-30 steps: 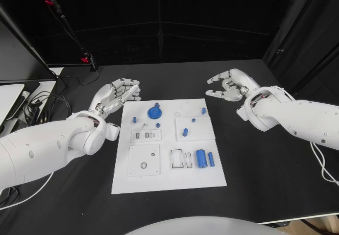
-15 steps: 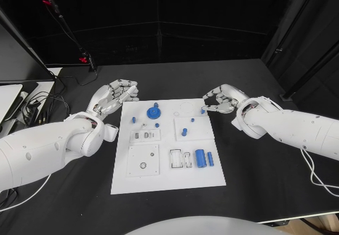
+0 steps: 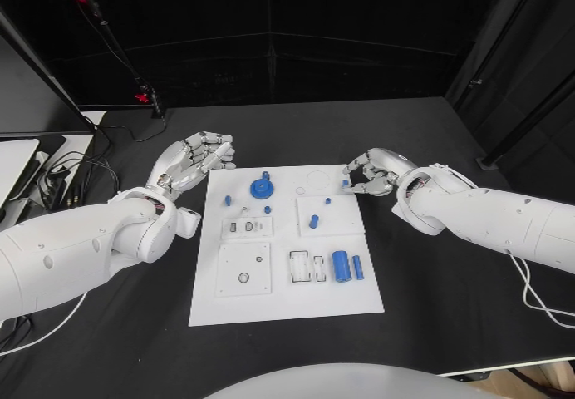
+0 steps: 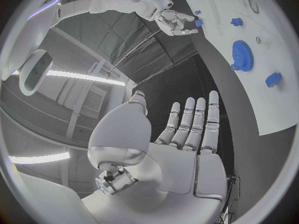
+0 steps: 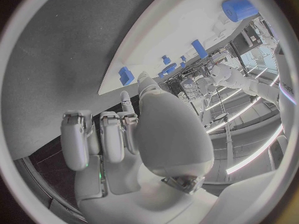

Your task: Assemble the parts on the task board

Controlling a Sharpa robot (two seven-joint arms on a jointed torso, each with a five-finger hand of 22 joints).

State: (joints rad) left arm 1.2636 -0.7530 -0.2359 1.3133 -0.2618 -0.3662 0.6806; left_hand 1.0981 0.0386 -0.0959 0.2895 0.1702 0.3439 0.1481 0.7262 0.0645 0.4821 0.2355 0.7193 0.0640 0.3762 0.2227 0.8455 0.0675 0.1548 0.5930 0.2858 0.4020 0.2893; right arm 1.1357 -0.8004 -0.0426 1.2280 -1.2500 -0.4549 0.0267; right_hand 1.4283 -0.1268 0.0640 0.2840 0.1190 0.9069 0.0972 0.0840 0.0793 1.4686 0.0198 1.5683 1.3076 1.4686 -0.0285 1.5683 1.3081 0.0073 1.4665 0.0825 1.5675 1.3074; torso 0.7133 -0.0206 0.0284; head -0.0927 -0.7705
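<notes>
Right silver hand [image 3: 374, 172], head view: fingers curled in, at the far right edge of the flat white task board [image 3: 287, 249], just by a small blue peg [image 3: 345, 184]; can't tell if it grips it. Left silver hand [image 3: 192, 162] is off the board's far left corner, over the black worktop [image 3: 455, 283], fingers straight & apart, nothing in it. Big blue gear [image 3: 260, 189] sits on the board.

Left wrist view: left hand [image 4: 187, 134] flat, fingers out, w/ the gear [image 4: 243, 56] nearby.

Right wrist view: right hand [image 5: 118, 134] curled near the board edge.
</notes>
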